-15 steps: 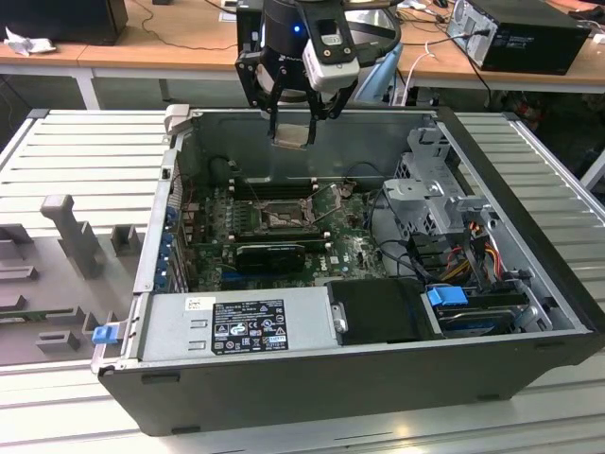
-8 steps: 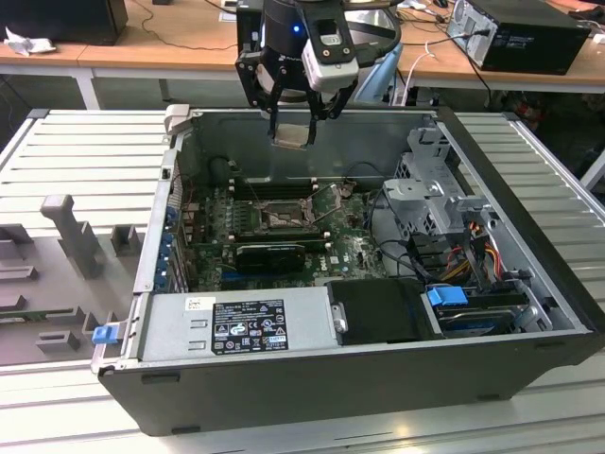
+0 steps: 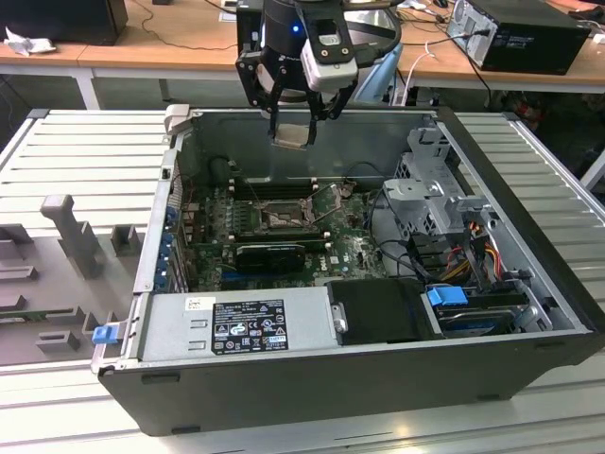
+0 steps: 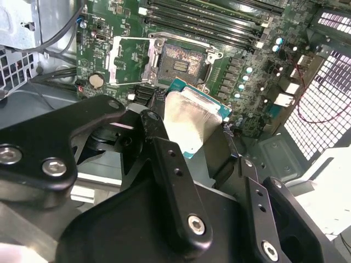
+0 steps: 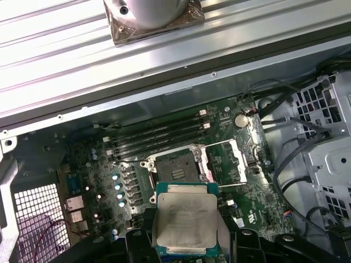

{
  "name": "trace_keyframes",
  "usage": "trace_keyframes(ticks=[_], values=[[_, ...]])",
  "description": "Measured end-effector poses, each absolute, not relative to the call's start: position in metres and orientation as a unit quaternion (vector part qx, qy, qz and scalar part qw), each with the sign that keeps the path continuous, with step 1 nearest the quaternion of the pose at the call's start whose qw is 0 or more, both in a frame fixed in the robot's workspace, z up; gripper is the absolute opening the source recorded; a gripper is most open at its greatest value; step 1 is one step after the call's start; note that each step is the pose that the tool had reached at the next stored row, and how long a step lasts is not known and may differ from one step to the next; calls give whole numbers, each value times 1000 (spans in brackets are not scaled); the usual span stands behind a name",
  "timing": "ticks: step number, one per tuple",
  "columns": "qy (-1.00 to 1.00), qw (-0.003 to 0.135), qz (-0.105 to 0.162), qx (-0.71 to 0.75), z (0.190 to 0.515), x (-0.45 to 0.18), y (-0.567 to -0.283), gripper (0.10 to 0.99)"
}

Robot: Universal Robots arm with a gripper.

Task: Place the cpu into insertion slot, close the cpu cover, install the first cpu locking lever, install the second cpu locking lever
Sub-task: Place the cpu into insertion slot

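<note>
**Q:** Status of the task at this entry?

**A:** I judged no step complete. Inside the open computer case point(image 3: 312, 383), on the motherboard point(image 3: 352, 251), the insertion slot point(image 5: 175, 167) lay bare with its dark centre exposed. The cpu cover point(image 5: 205, 163) stood swung open just beside it. Seating, closing and both lockings remained.

**Q:** And the chip?

**A:** My gripper point(image 3: 293, 121) was clamped on the cpu point(image 5: 184, 219) by opposite edges. It hung in front of the case's far wall, well apart from the slot. The face was silvery, mottled tan-grey, with a green border and no visible damage.
</note>
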State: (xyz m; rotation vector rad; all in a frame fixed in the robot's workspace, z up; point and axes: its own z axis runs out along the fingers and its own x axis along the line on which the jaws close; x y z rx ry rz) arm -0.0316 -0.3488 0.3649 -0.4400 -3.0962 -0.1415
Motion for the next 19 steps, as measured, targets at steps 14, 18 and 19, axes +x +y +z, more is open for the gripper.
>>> trace_keyframes(ticks=[14, 18, 19], values=[[-987, 5, -45, -155, 365, -32, -349, 529], [-986, 5, -45, -158, 365, -32, -349, 529], [-986, 5, -45, -159, 365, -32, -349, 529]])
